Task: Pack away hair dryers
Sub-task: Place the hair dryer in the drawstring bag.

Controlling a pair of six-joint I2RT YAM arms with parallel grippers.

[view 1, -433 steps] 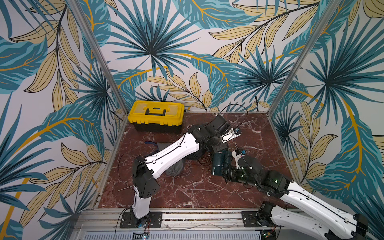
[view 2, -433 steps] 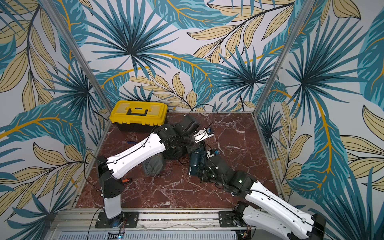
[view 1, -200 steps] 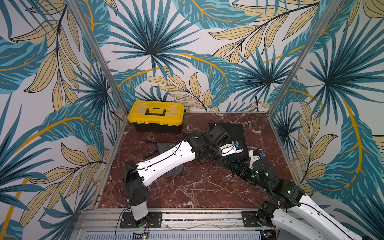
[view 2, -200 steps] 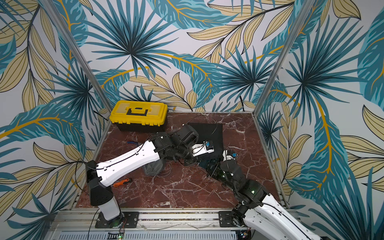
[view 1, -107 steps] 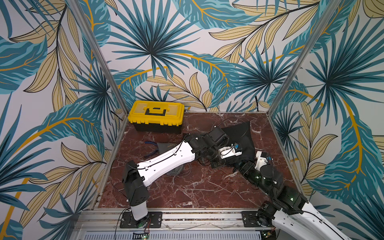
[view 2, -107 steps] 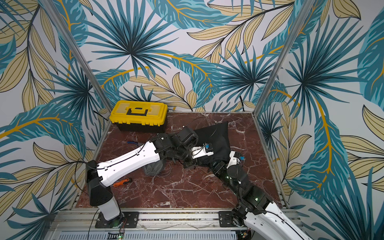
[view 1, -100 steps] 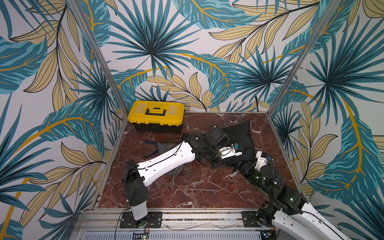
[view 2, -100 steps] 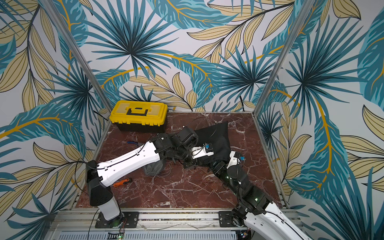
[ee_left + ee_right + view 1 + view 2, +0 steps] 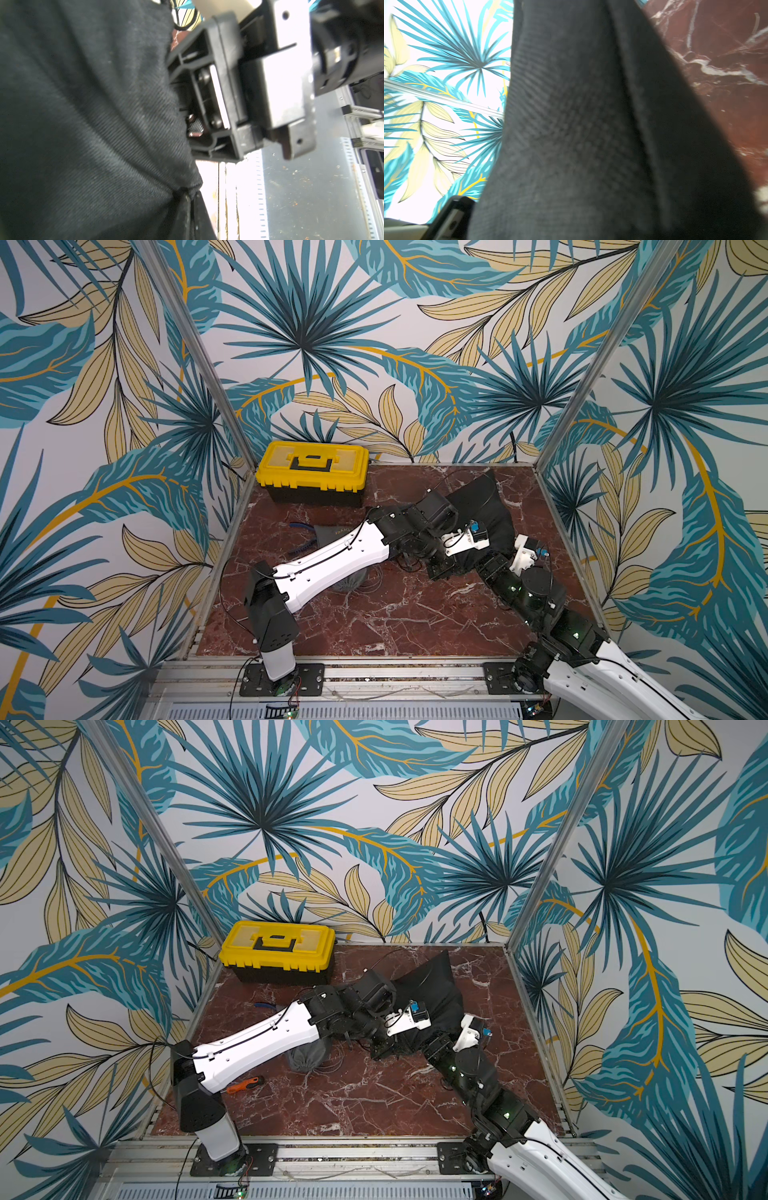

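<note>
Nearest the camera, in the lower left of a top view, the orange-handled screwdriver (image 9: 245, 1085) is lying on the marble table (image 9: 374, 1106). Just above it, a grey pouch (image 9: 309, 1054) is resting half under the left forearm.

No hair dryer is showing in any view. I am judging that one is sitting inside the black bag (image 9: 482, 506), right of the frame centre, but the cloth is hiding it. Both arms are meeting at the near edge of this bag, probably because one is holding the mouth up while the other is pushing the load in.

The left gripper (image 9: 190, 196) is fully closed and is pinching a fold of the black cloth at the lower middle of its wrist view. The right gripper (image 9: 199, 108) is reaching into the cloth. Its fingertips are covered, so I cannot tell how wide it is standing or what it is holding.

Farthest, at the upper left of the table, the yellow toolbox (image 9: 311, 466) is standing with its lid down.
</note>
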